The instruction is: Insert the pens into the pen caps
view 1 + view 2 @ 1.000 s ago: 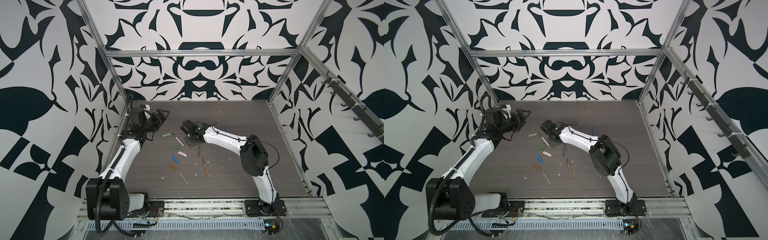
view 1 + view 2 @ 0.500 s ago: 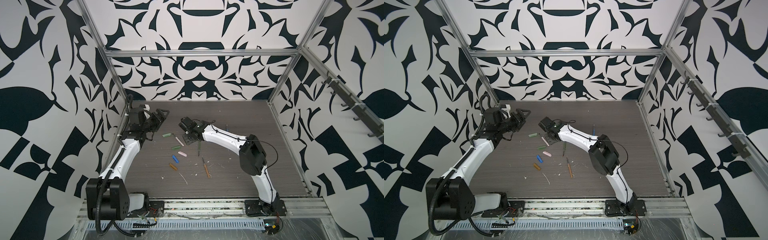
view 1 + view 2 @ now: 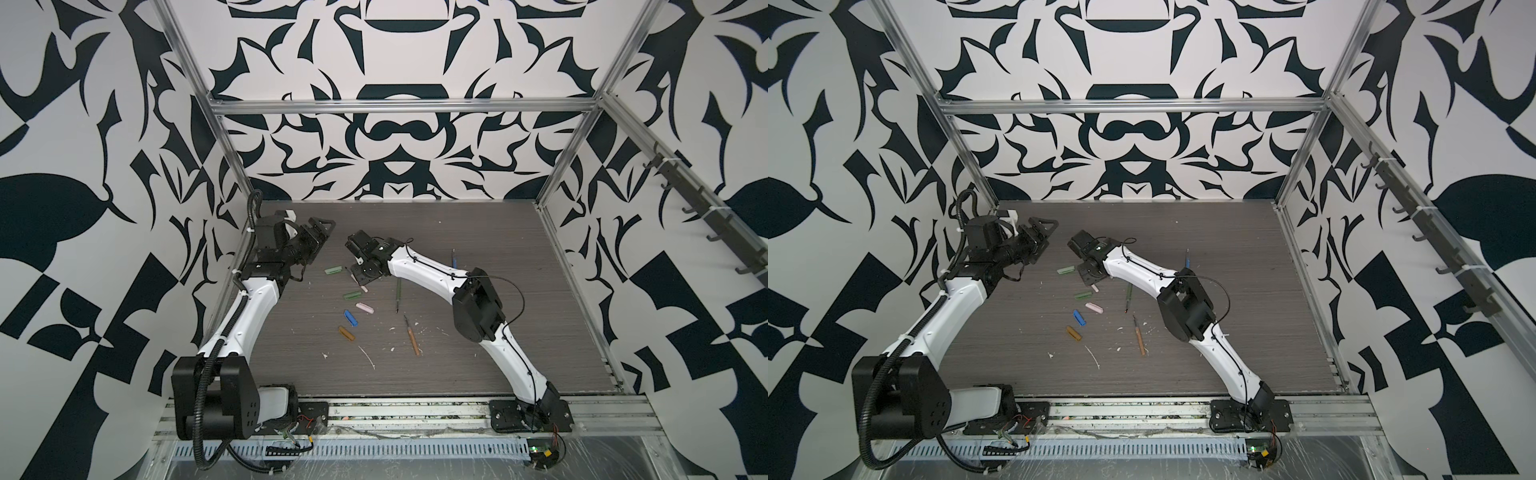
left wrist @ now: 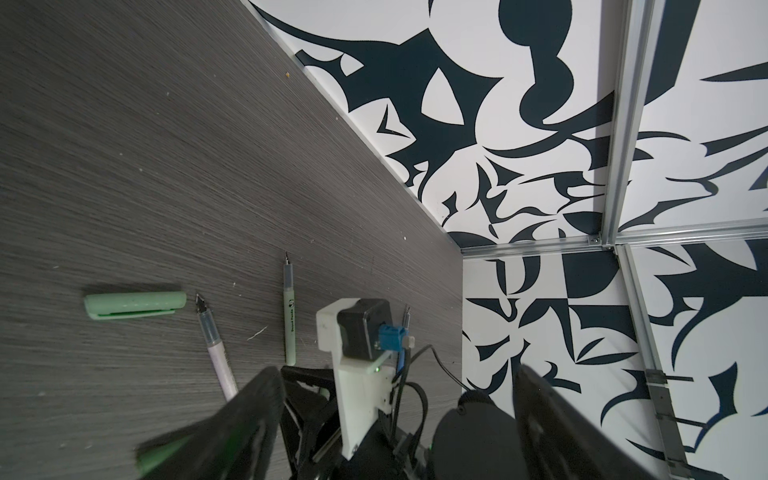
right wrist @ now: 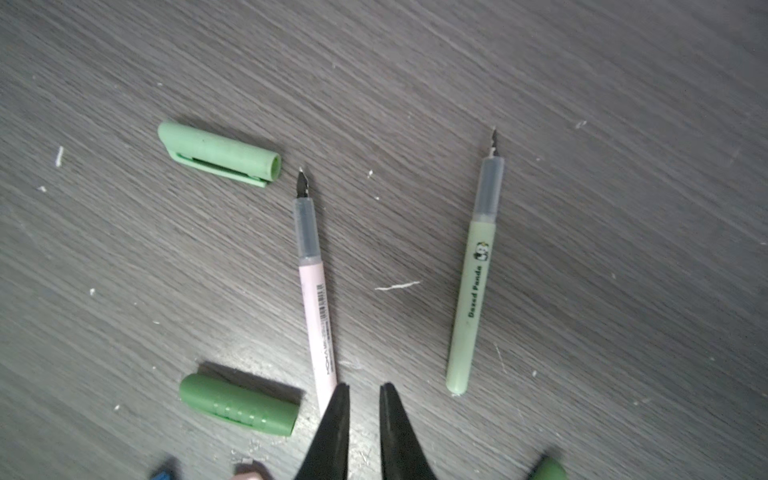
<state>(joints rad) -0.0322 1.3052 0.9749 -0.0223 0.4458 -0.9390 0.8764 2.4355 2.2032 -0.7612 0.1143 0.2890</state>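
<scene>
Pen pickup, seemingly: right tool (image 5: 363,388), narrowly parted and empty, hangs at the tail of the pale pink pen (image 5: 316,299); it must widen and straddle. Left tool (image 4: 395,372) gapes wide.

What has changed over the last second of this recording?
The right gripper has swung toward the left of both top views and now hangs over the pale pink pen's blunt end, jaws slightly apart, holding nothing. The left gripper, the other pens and the pen caps stayed put.
</scene>
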